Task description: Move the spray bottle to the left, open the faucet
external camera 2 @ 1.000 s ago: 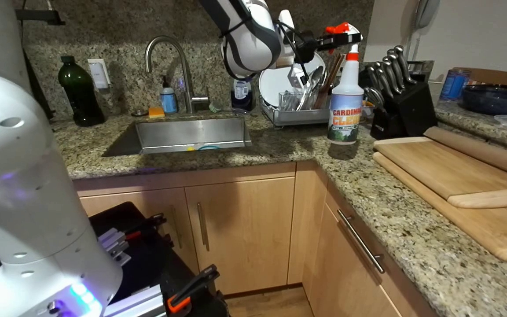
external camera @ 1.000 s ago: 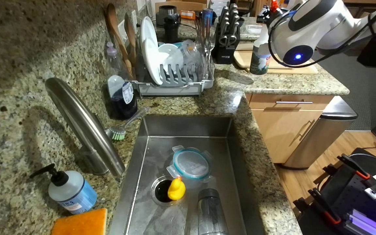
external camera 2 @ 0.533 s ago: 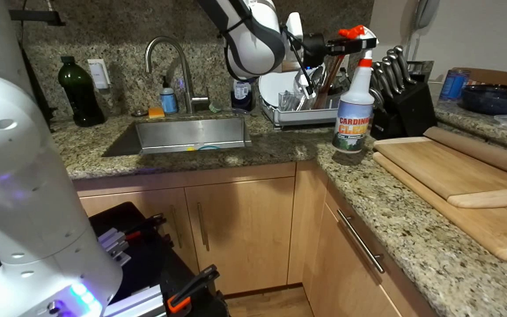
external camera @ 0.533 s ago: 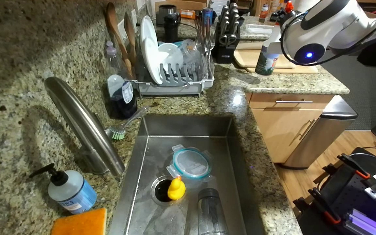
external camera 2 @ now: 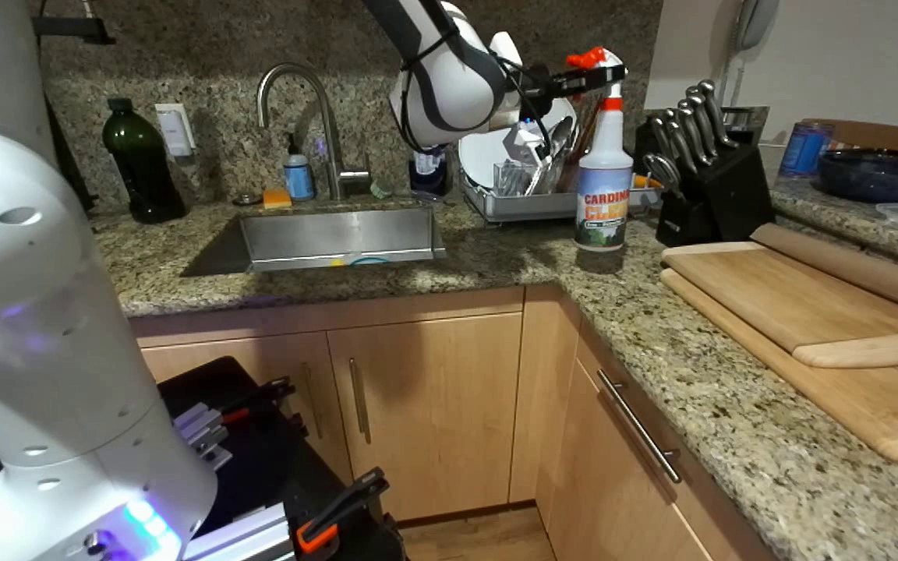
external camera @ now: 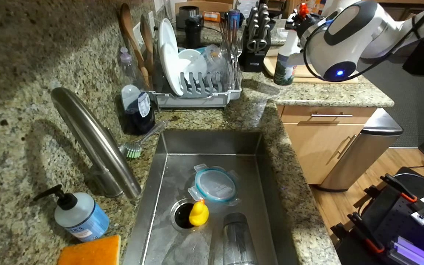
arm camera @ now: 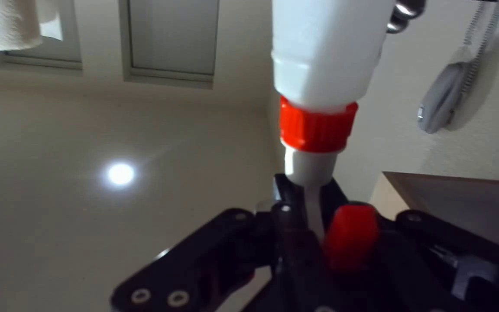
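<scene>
Carefully: you have the spray bottle (external camera 2: 606, 187) by the neck

Your fingers (arm camera: 290, 193) pinch it above the red collar (arm camera: 316, 128), beside the trigger (arm camera: 351, 236). The bottle's base appears to hang just above the bench (external camera 2: 698, 351); the gap is hard to judge. Gripped so high, it may swing or twist if you move fast, and extra squeeze could work the trigger. Dropped low, the base might catch and tip. In an exterior view the dish rack (external camera 2: 539, 206) stands near it at nine o'clock, with the sink (external camera 2: 340, 234) farther along that line, so a low leftward sweep risks the plates (external camera 2: 486, 156). The knife block (external camera 2: 718, 195) is close at three o'clock, the cutting boards (external camera 2: 807, 312) at four. In an exterior view the faucet (external camera: 96, 141), well apart and untouched, sits at eight o'clock from the bottle.
</scene>
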